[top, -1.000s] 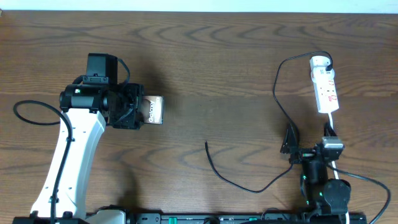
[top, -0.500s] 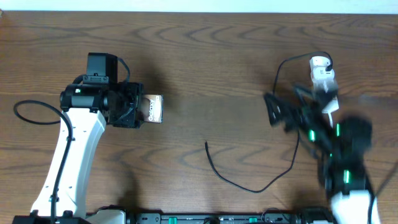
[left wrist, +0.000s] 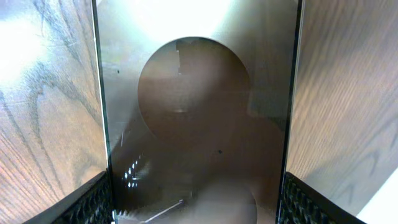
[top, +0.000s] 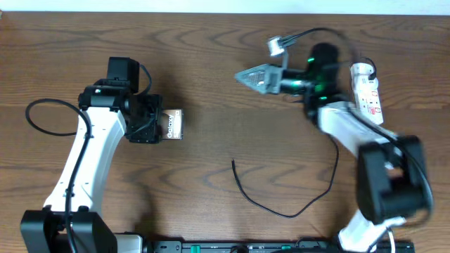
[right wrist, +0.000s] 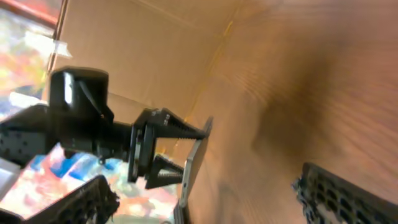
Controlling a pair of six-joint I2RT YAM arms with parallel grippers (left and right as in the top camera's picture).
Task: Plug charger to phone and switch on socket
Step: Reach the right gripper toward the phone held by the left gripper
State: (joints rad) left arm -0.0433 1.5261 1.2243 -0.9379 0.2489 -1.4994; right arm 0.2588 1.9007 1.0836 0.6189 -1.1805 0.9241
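One arm wakes: right gripper [top: 254, 76], spread & empty, swings up, prob. for phone; left gripper [top: 162, 125] pinches phone [top: 174, 124].

The phone [top: 174, 124] is held at the left of the table [top: 211, 42], within the left gripper [top: 162, 125]. The socket [top: 368, 95] is set far right. The charger [top: 281, 211] is laid between them, nearer the front edge, its free end toward the middle

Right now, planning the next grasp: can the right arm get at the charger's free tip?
Probably yes: the charger tip lies uncovered, and the open right gripper hovers just beyond it with nothing between.
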